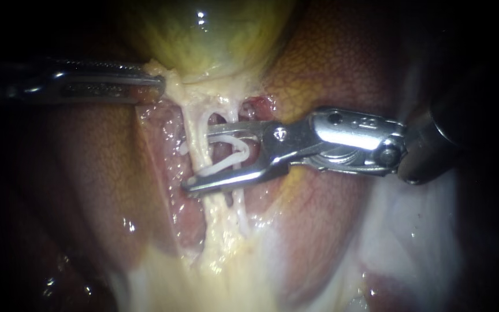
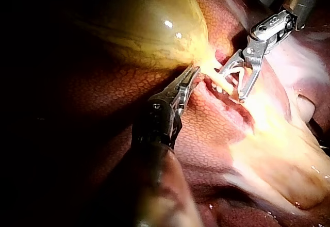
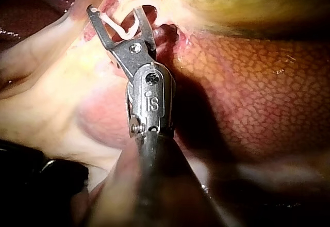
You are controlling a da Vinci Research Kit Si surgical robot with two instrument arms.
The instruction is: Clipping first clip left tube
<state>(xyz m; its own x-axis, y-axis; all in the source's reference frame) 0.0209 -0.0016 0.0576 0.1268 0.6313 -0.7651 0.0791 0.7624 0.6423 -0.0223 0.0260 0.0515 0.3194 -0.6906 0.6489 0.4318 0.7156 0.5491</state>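
Note:
The yellow-green gallbladder [image 1: 215,34] narrows to a pale neck, and the left tube [image 1: 194,136] runs down from it. My left instrument [image 1: 158,84] comes in from the left with its jaws shut on the tissue at that neck, as the left wrist view [image 2: 193,73] also shows. My right instrument [image 1: 197,157] holds a white clip [image 1: 233,155] between its wide-apart jaws. Both jaws touch the clip. The jaws and clip straddle the left tube, with the lower jaw crossing in front of it. The right wrist view [image 3: 115,11] shows the clip [image 3: 119,27] bowed between the jaws.
Mottled red-brown liver [image 1: 342,63] lies on both sides of the tubes. A thinner pale strand [image 1: 241,208] runs just right of the left tube. Whitish-yellow tissue [image 1: 220,266] spreads out below. Raw red tissue [image 1: 168,133] lies beside the tube.

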